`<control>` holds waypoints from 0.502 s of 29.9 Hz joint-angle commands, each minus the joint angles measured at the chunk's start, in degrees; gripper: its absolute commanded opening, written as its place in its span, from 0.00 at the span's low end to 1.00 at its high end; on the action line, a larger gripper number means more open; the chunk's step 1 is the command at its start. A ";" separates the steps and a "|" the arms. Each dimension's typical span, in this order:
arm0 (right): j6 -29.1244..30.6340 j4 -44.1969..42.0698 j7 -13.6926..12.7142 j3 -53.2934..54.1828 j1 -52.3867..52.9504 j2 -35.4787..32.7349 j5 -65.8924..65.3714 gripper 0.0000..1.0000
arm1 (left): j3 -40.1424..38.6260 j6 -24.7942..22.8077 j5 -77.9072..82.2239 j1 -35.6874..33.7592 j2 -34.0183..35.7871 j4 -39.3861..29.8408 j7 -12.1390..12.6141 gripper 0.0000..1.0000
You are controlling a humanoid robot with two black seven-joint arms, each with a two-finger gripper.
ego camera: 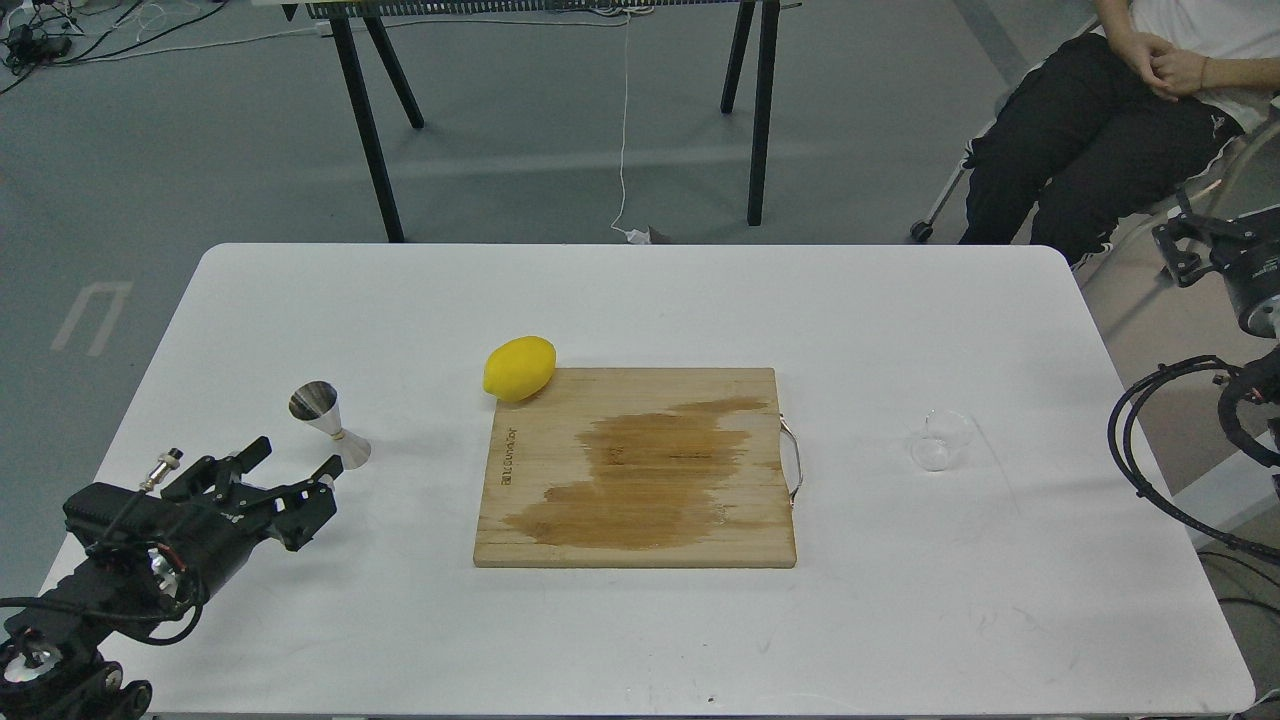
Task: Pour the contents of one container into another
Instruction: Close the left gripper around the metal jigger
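Observation:
A small clear cup (941, 441) stands on the white table (640, 300), right of the wooden cutting board (640, 470). The shiny hourglass-shaped jigger (328, 423) stands upright at the left of the table. My left gripper (295, 468) hovers low just in front of and below the jigger, its two fingers apart and empty, pointing toward it. My right gripper (1195, 250) is off the table's right edge, far from the cup; its fingers are too dark and small to separate.
A yellow lemon (520, 368) rests at the board's back left corner. The board has a dark wet stain and a metal handle (793, 460) on its right side. A seated person (1100, 110) is at the back right.

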 commanded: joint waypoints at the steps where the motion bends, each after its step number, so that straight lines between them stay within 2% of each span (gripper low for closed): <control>1: 0.00 0.04 0.00 0.08 -0.01 -0.06 0.00 1.00 | 0.76 0.37 -0.01 -3.14 -3.91 5.88 0.08 0.84; 5: 0.00 0.04 0.00 0.17 -0.01 -0.06 0.00 1.00 | 0.76 0.46 -0.01 -5.61 -6.29 9.49 0.08 0.83; 9: 0.00 0.04 0.00 0.17 -0.01 -0.06 0.00 1.00 | 0.67 0.46 -0.01 -6.75 -8.40 11.25 0.17 0.76; 12: 0.00 0.04 0.00 0.17 -0.01 -0.15 0.00 1.00 | 0.67 0.46 -0.01 -8.07 -9.71 13.10 0.43 0.64; 15: 0.00 0.04 0.00 0.17 -0.01 -0.24 0.00 1.00 | 0.76 0.46 -0.01 -8.95 -10.42 14.59 1.13 0.42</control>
